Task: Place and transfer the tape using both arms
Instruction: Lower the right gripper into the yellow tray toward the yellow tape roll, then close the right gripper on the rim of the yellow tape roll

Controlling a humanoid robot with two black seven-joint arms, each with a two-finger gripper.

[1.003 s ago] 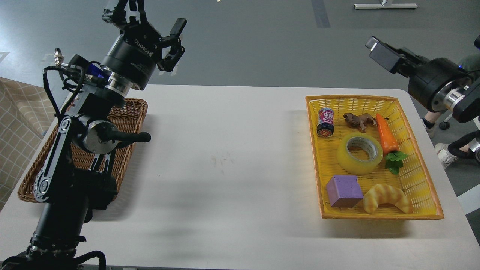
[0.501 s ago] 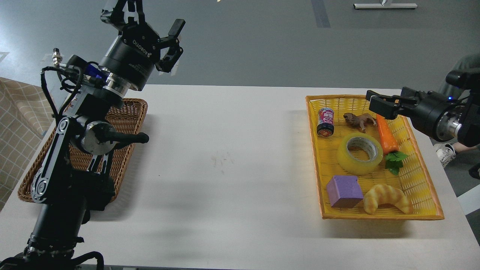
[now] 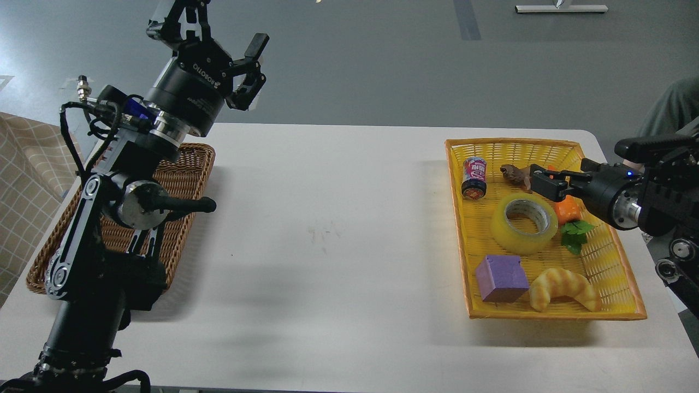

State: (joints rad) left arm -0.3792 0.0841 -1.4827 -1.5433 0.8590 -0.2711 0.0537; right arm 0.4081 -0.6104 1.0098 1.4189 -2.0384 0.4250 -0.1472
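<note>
The tape (image 3: 523, 224), a yellow roll with a grey-white core, lies flat in the middle of the yellow basket (image 3: 610, 256) on the right of the table. My right gripper (image 3: 541, 181) reaches in low from the right, over the carrot (image 3: 568, 209) and just behind the tape's far right edge. Its fingers are wide open and hold nothing. My left gripper (image 3: 213, 27) is open and empty, raised high above the back left of the table, beyond the brown wicker basket (image 3: 191, 180).
The yellow basket also holds a small can (image 3: 474, 177), a toy animal (image 3: 513, 172), a green leaf (image 3: 573, 233), a purple cube (image 3: 501, 278) and a croissant (image 3: 562, 288). The white table (image 3: 327, 245) lies between the two baskets.
My right gripper has come down and to the left, from high beyond the table's back right corner into the basket beside the tape. The left arm has barely moved.
</note>
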